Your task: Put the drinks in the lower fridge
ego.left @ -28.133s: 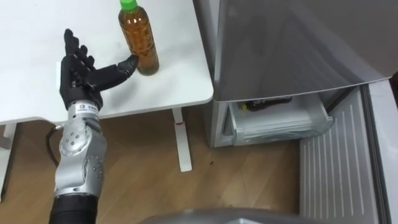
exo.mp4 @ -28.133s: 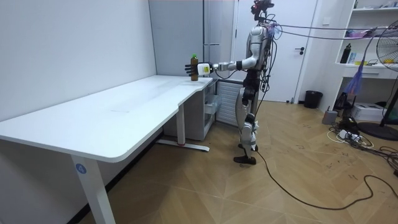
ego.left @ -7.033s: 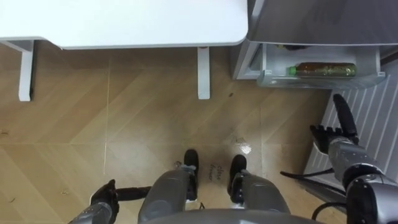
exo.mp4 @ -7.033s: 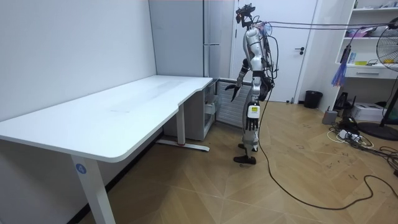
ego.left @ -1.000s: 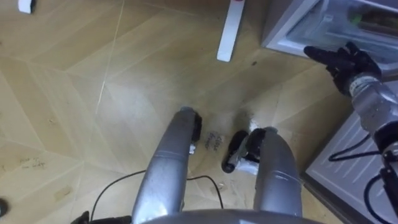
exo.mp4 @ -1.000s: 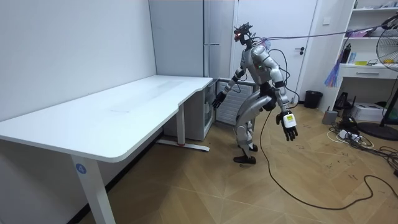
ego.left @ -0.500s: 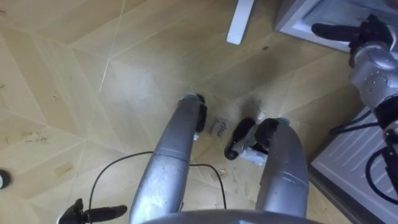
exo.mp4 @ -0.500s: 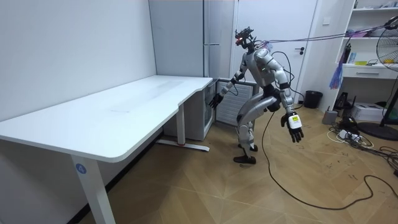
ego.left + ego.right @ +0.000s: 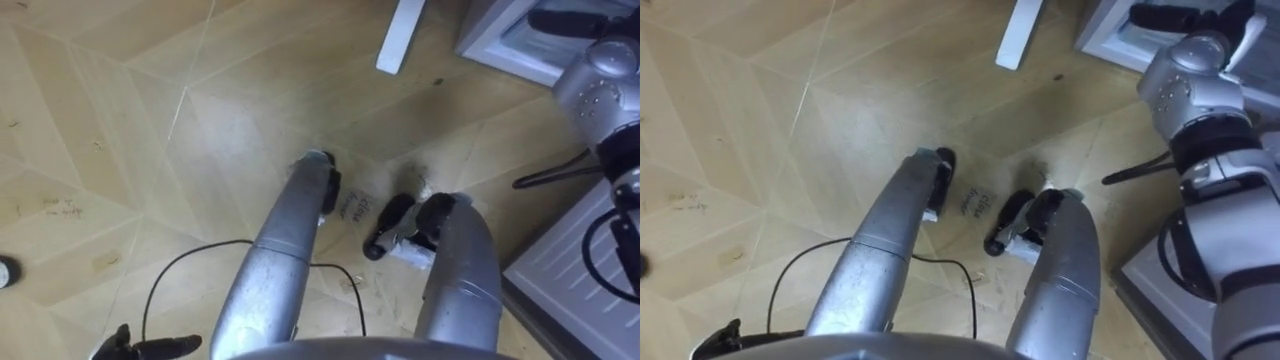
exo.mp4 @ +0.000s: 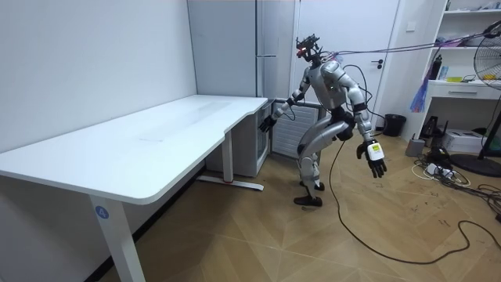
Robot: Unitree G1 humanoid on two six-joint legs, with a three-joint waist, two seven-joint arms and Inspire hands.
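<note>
I stand bent forward in front of the grey fridge (image 10: 235, 47), by its low part. My right hand (image 9: 565, 22) reaches to the top right, its dark fingers straight and held above the lower fridge drawer (image 9: 500, 40). In the room view that right hand (image 10: 266, 123) is at the drawer, between the table end and the fridge. My left hand (image 10: 376, 166) hangs out behind me with fingers spread and holds nothing. Its dark fingers (image 9: 150, 347) appear at the lower left of the eye view.
The white table (image 10: 156, 141) stands along the wall, and its leg (image 9: 400, 40) rises from the wooden floor just left of the drawer. The open white fridge door (image 9: 575, 270) lies at my lower right. A small dark object (image 9: 5, 270) sits on the floor at far left.
My head view has tipped further down towards my legs. My right hand has gone a little down and in toward the drawer front. My left arm has swung a long way back.
</note>
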